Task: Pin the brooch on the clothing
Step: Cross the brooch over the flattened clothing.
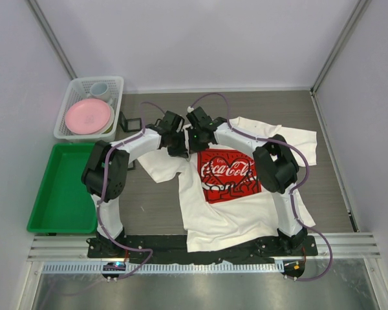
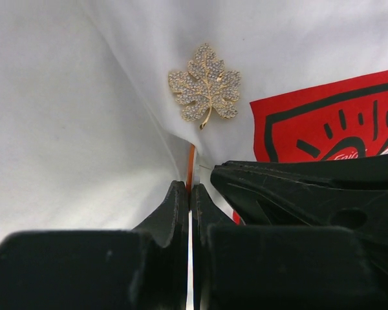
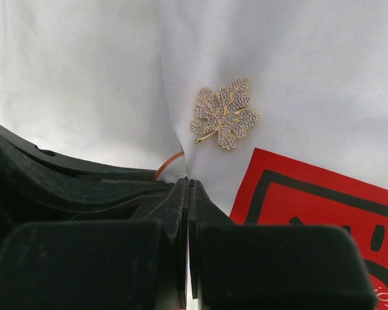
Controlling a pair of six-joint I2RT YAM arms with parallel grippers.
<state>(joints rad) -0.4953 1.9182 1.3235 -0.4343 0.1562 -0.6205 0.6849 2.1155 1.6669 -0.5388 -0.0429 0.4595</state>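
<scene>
A white T-shirt (image 1: 226,219) lies spread flat on the grey bench (image 1: 155,206), neck towards the far side, its red Coca-Cola print (image 1: 227,173) facing up. Both arms reach in over the shirt and meet by the print's top left corner, almost nose to nose.

From where the left wrist looks, a gold leaf-shaped brooch (image 2: 205,90) set with small clear stones sits on the white cloth just up and left of the print's top corner. It lies face up, stem pointing back towards the hands. It looks flat against the fabric, though I cannot tell whether its pin goes through the cloth.

The left hand (image 2: 189,190) is closed, its two black fingers pressed together with only a hairline between them. Its tips sit at a crease in the cloth that runs up to the brooch. A thin orange strip (image 2: 191,165) pokes out right at those tips. Whether the fingers nip it or the fabric, I cannot make out.

The right hand (image 3: 189,184) is closed the same way, fingers tight together, just below the brooch and touching or nearly touching the left hand beside it.

Off to the left on the bench, well apart from the shirt, sits a green tray (image 1: 58,187). Behind it stands a white basket (image 1: 119,97) holding a pink plate (image 1: 87,116) and a pale cup (image 1: 100,88).
</scene>
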